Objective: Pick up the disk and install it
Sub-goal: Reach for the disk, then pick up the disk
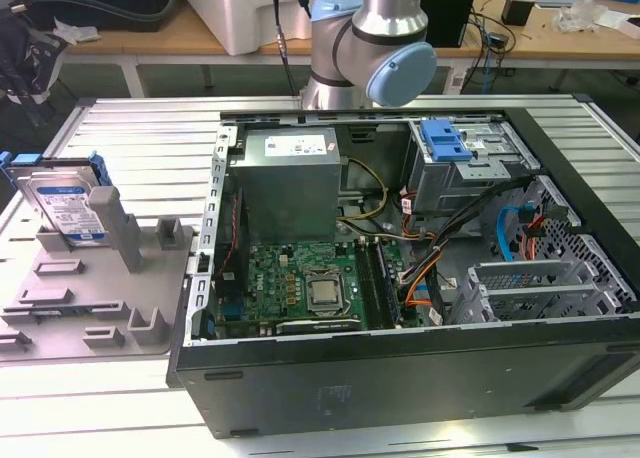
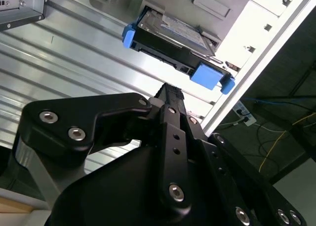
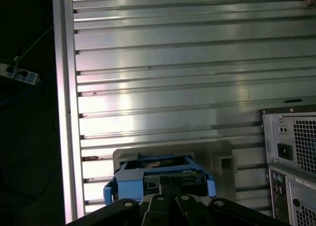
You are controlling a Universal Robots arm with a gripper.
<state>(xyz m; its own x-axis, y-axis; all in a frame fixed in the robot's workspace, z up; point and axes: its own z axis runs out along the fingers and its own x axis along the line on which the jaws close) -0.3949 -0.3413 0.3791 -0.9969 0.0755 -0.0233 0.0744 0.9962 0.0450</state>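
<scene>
Nothing is installed yet: the disk (image 1: 68,206) (image 3: 153,164) leans in its grey holder (image 1: 120,278) on the worktop (image 1: 120,118), outside the open computer case (image 1: 400,368). The gripper (image 3: 171,180) hovers near the disk, fingers apparently closed on nothing.

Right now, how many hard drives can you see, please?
1: the disk, propped in the grey holder at the exterior view's left, beside the computer case. Others may be hidden inside.

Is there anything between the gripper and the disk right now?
Nothing visible. In the second wrist view the gripper points toward the disk on its grey holder, with bare table slats across the gap.
</scene>
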